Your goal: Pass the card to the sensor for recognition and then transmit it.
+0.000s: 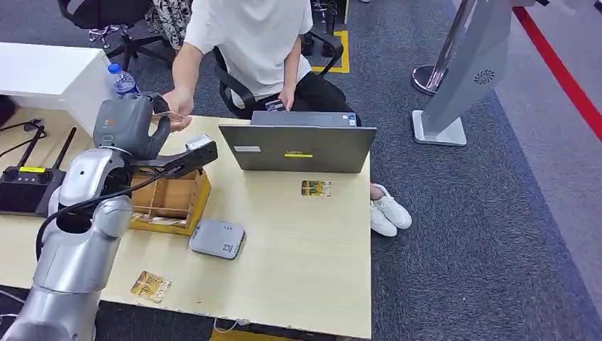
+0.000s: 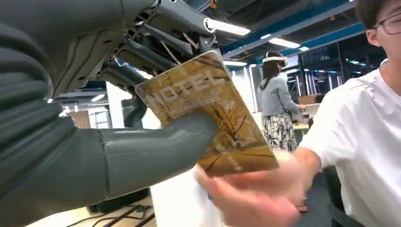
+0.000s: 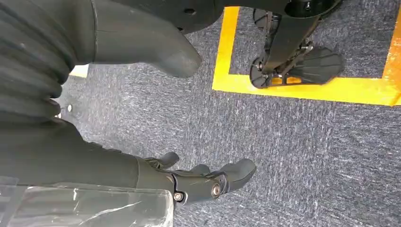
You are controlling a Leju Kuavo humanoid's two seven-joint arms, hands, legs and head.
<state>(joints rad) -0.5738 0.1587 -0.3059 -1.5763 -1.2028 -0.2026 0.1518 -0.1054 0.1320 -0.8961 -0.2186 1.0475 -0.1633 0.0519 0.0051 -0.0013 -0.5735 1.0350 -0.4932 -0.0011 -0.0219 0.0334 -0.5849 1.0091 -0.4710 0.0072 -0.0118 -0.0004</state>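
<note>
Head view: a pale wooden table (image 1: 298, 270) carries a grey laptop (image 1: 298, 145), a wooden box (image 1: 170, 202), a flat grey sensor (image 1: 217, 239) and two loose cards. The left hand (image 1: 131, 124) is raised at the far edge, pinching a gold card (image 2: 213, 113) between thumb and fingers; a seated person's hand (image 2: 255, 194) touches its lower edge. The right hand (image 3: 142, 118) hangs over carpet, fingers apart, holding nothing.

1. An open grey laptop (image 1: 298, 145) stands at the far edge of the worktop (image 1: 312, 263).
2. A wooden compartment box (image 1: 170, 202) sits near its left.
3. A black radio controller (image 1: 28, 186) lies further left.
4. A water bottle (image 1: 123, 79) stands behind.
</note>
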